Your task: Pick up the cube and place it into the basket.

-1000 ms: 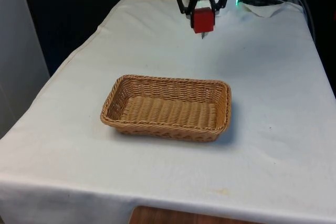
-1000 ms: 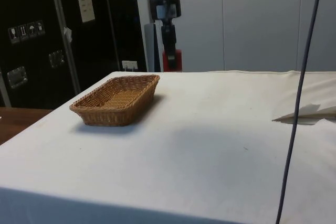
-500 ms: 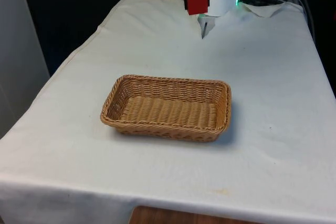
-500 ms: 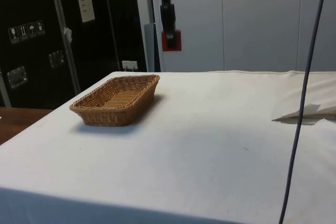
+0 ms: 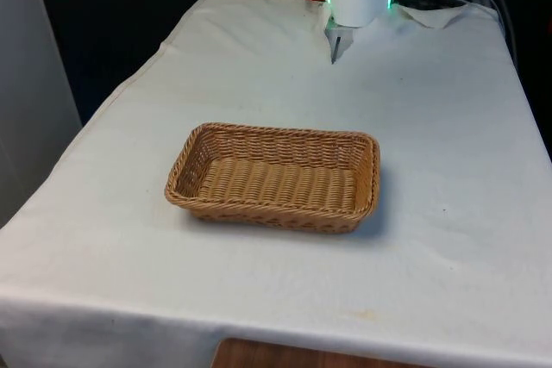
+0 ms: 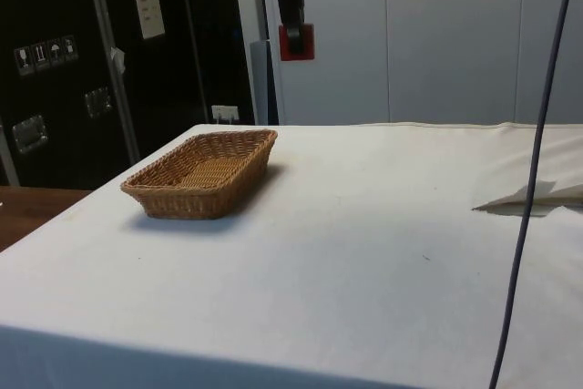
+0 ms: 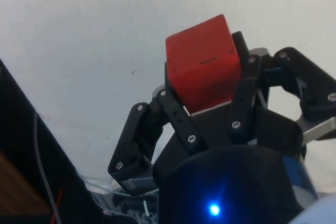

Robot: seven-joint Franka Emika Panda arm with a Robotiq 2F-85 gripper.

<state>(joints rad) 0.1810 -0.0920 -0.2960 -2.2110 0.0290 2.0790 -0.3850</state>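
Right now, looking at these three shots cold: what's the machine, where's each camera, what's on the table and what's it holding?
It is a single robot arm whose tip carries a two-finger claw. One camera looks across the table, one looks from the table's side, and one rides on the wrist just behind the claw.

The table is covered by a white cloth. On it sits a shallow woven basket, with nothing in it.

The claw is shut on a red cube, one finger pressing each side. In the side view the cube hangs high above the table, beyond the basket, not over it. The job is to put the cube into the basket; that is not yet done.
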